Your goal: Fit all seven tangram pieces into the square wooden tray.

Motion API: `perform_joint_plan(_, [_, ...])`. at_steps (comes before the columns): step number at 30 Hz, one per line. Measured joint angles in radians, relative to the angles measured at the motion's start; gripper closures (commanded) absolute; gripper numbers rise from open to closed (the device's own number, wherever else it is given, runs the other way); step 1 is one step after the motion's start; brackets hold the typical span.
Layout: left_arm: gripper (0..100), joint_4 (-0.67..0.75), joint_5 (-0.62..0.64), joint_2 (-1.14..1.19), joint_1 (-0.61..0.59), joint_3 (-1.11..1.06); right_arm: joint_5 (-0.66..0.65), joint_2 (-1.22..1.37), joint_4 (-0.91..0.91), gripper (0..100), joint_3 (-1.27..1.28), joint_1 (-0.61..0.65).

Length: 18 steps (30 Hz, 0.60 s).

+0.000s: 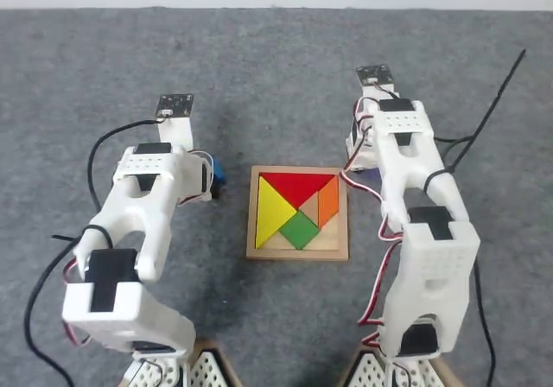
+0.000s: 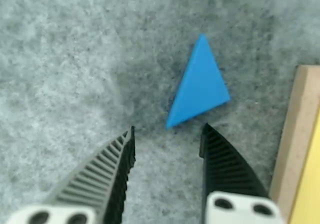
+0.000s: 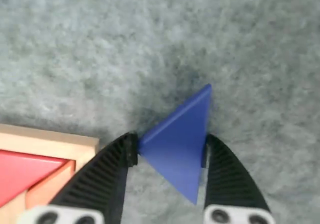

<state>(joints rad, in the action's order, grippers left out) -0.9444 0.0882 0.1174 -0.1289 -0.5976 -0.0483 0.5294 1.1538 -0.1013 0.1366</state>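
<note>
The square wooden tray [image 1: 254, 250] lies between the arms and holds a red triangle [image 1: 298, 187], a yellow triangle [image 1: 272, 212], a green square [image 1: 300, 229] and an orange piece [image 1: 328, 204]. A light blue triangle [image 2: 200, 84] lies on the carpet just left of the tray [image 2: 300, 134]. My left gripper [image 2: 168, 131] hangs open just short of it, touching nothing. A dark blue triangle [image 3: 180, 144] sits by the tray's far right corner [image 3: 50, 144]. My right gripper [image 3: 170, 146] is shut on it, a finger against each side.
Grey carpet covers the whole table. The lower strip of the tray floor [image 1: 298, 247] is bare wood. A black cable [image 1: 492, 111] runs off to the far right, and each arm's base stands at the near edge.
</note>
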Motion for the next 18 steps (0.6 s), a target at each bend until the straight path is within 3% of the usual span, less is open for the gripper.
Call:
perform_joint_plan(7, [79,0.0,0.0,0.0,0.0,0.0,-0.006,0.011,0.19,89.0,-0.201,0.003])
perform_joint_plan(10, [79,0.0,0.0,0.0,0.0,0.0,-0.08,0.011,0.31,89.0,-0.321,0.037])
perform_joint_plan(14, [79,0.0,0.0,0.0,0.0,0.0,-0.247,-0.002,0.466,89.0,-0.419,0.144])
perform_joint_plan(18, [79,0.0,0.0,0.0,0.0,0.0,-0.542,-0.04,0.595,89.0,-0.427,0.284])
